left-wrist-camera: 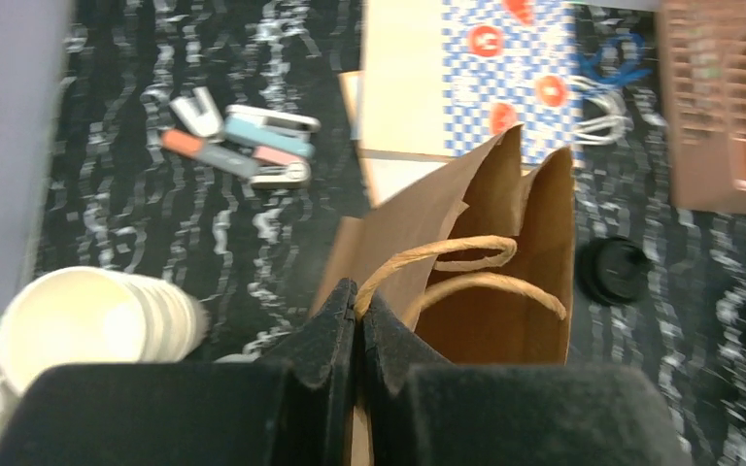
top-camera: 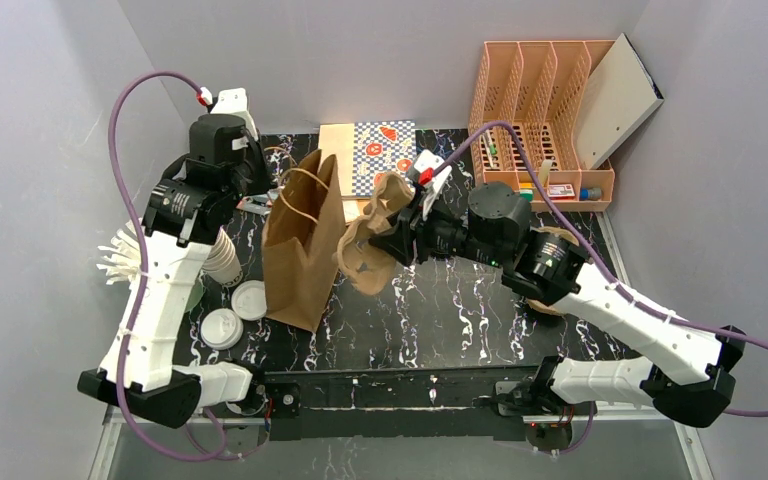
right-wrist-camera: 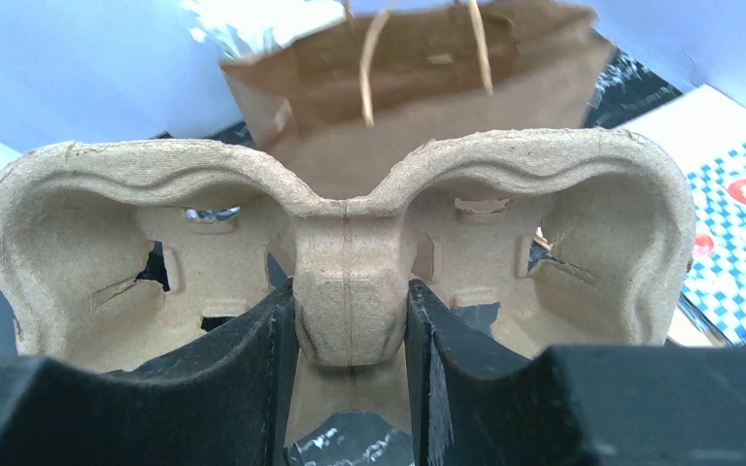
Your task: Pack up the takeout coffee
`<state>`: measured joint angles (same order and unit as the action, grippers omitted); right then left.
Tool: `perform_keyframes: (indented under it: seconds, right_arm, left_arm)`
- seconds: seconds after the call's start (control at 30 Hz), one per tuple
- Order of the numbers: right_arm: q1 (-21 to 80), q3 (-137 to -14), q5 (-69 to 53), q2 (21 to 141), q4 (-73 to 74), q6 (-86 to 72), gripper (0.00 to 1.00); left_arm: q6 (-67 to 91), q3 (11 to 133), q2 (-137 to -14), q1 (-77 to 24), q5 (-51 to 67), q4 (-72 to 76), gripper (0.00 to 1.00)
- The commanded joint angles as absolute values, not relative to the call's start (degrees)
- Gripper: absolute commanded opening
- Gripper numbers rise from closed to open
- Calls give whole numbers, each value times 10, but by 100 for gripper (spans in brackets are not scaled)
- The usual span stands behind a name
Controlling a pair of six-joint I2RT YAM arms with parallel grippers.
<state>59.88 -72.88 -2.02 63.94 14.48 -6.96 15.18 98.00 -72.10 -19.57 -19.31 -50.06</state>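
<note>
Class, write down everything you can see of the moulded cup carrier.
The cup carrier is tan moulded pulp, rough and fibrous, with two rounded wells showing in the wrist view, each with cut slots and tabs, both empty. The right claw pinches its central rib. Seen from above, it is held tilted on edge over the table, beside the brown paper bag; whether they touch is unclear.

Top camera, high behind the arm bases, looks down over the whole worktop [top-camera: 440, 310]. Left wrist view peers past its jaws, tight on the paper bag [left-wrist-camera: 486, 311] rim. Right wrist view faces that same bag from across, a cup carrier [right-wrist-camera: 345, 252] filling its foreground close up.
</note>
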Motion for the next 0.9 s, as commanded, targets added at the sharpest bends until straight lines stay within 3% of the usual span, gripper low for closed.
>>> perform_keyframes:
  seconds: [0.0, 0.57, 0.87]
  right_arm:
    - [601, -804, -85, 659, 104, -96, 36]
    - [601, -914, -284, 719, 29, -227, 35]
    - [601, -843, -355, 719, -97, -326, 35]
  left_arm:
    - [193, 985, -693, -192, -49, -474, 0]
    - [312, 849, -656, -194, 172, -351, 0]
    - [389, 726, -635, -220, 220, -260, 0]
